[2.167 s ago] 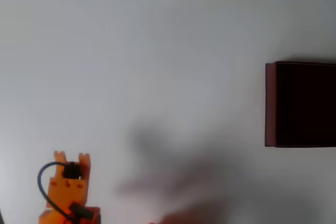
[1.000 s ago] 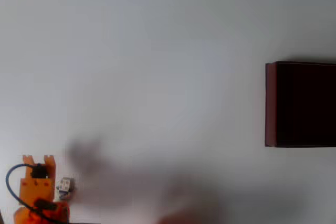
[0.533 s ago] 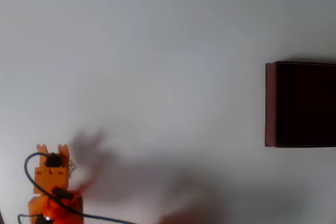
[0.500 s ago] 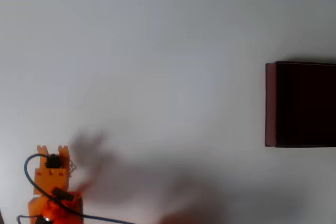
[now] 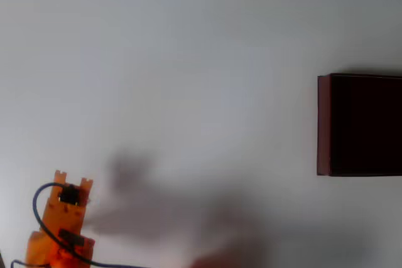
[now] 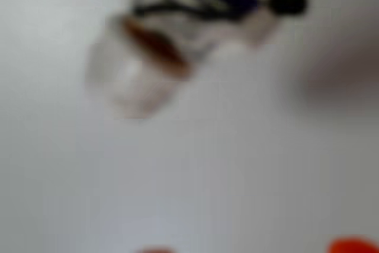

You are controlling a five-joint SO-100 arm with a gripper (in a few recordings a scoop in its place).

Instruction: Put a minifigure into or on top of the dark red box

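The dark red box (image 5: 323,123), near-black inside, sits at the right edge of the overhead view, cut off by the frame. My orange gripper (image 5: 72,182) is far from it, at the lower left corner of the table. In the wrist view the minifigure (image 6: 195,22) is a large blur, white with blue and dark marks, at the top of the picture. Only slivers of my orange fingertips (image 6: 349,246) peek in at the bottom edge. The blur hides whether the fingers touch the minifigure. In the overhead view the minifigure is hidden.
The white table (image 5: 188,61) stretches wide and bare between my arm and the box. A soft shadow (image 5: 163,211) lies along the lower middle. A blue cable (image 5: 39,208) loops off the arm.
A second ago the minifigure lay on the table just right of my arm. My arm has since moved right and up over that spot, and its shadow has drifted right.
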